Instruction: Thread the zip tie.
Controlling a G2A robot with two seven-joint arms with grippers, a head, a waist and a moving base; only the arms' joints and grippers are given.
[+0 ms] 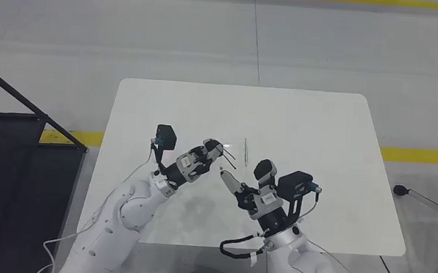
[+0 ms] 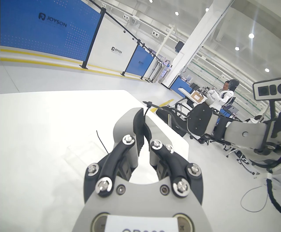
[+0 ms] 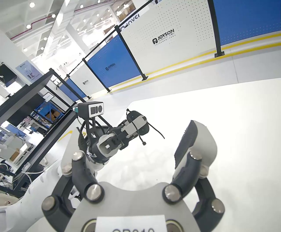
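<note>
Table [image 1: 317,127]: white with rounded corners, standing on a pale grey floor [image 1: 172,36]. A yellow line [image 1: 421,156] ran across the floor behind it.
Background: blue and white fence panels [image 2: 54,28] on black posts stood beyond the table's far edge.
Left gripper [image 1: 209,152]: raised over the middle of the table, tilted, with its pads pressed together on the zip tie [image 3: 142,141].
Zip tie: black, pinched between the left pads. One length arched over the outer finger and hung down, with the square head at its free end. The thin tail stuck out on the other side.
Right gripper [image 1: 245,177]: just beside the left one, on the robot's right. Its fingers were spread wide and the tips pointed toward the held tie.
Gap: the grippers were near each other but apart, and the right fingers were clear of the tie.
Thin strip [image 1: 245,148]: straight, lying on the table just past the two grippers. What it was could not be told.
</note>
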